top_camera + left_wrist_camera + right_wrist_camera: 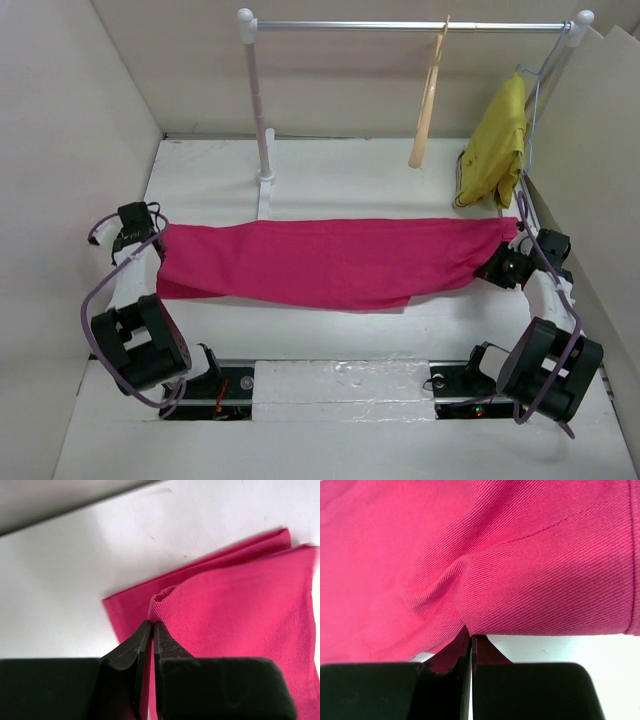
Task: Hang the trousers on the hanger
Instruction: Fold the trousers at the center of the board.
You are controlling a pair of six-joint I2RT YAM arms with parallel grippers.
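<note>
Top view: we've got the trousers [330, 262] stretched as a long folded band across mid-tabletop [340, 185], 9 to 3 o'clock. The left claw [151, 625] sits at the 9 o'clock end, pinched tight on a small ridge of pink cloth right at the corner edge. The right claw [471, 636] is at the 3 o'clock end, likewise closed on a fold near the hem. Both jaws are nearly touching, w/ only thin fabric between.

The hanger [428, 100] hangs off the rail [400, 25] at approx 1 o'clock, edge-on to us and well apart from the cloth. A yellow garment [497, 140] hangs at 2 o'clock, near the right arm.

We can't tell if the band is off the tabletop yet. By our read it's grasped, w/ the carry to the hanger not begun.

Risks from here:
- Both pinches look shallow, right at the edge, so any tug between the arms could pull the cloth free.
- The left wrist view shows stacked layers. If we hold only the top one, the rest may peel open and droop on the lift.
- A sagging middle could snag the rack post [262, 130] at 11 o'clock.
- The hanger hangs loose, so a nudge could swing it or knock it off the rail.
- The right arm passes close to the yellow garment and could drag it.
</note>
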